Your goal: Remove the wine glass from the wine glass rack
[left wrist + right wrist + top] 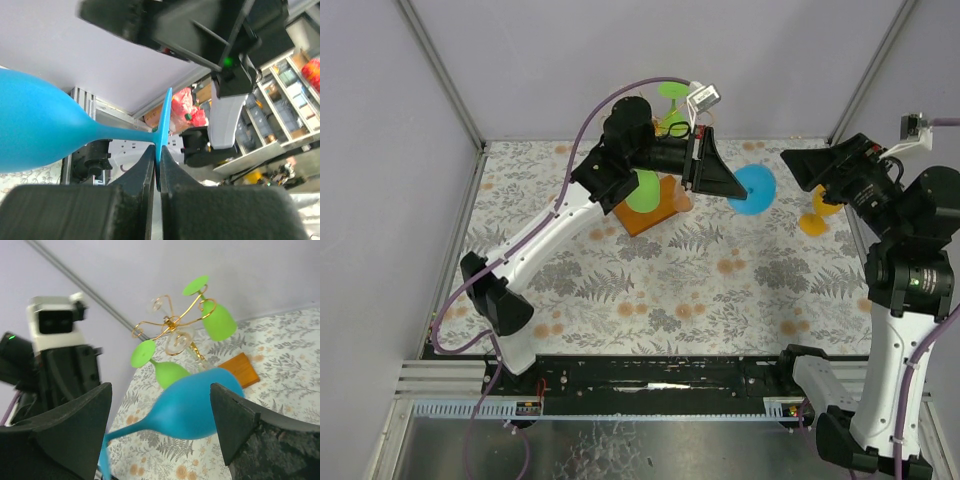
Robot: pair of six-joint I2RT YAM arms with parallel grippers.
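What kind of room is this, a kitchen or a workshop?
Probably a robotics lab test booth: a left arm and right arm bolted to a floral-clothed table, pale panel walls around it, and shelves of parts bins beyond.

The left gripper (157, 156) has its two black fingers (142, 175) pressed together on the thin foot of a blue wine glass (40, 130) — the foot is seen edge-on, standing up between the tips like a blade. The glass lies sideways: its bowl fills the left of the view, and its stem runs right to the foot. Under the bowl a scrap of leaf-patterned surface (20, 176) shows. Beyond the foot the other arm (225, 117) rises, white below and black above, with a green light (228, 62) lit on it. Behind — a pale lilac wall (60, 45), something red (187, 107), and shelves of bins (280, 100) at the right.
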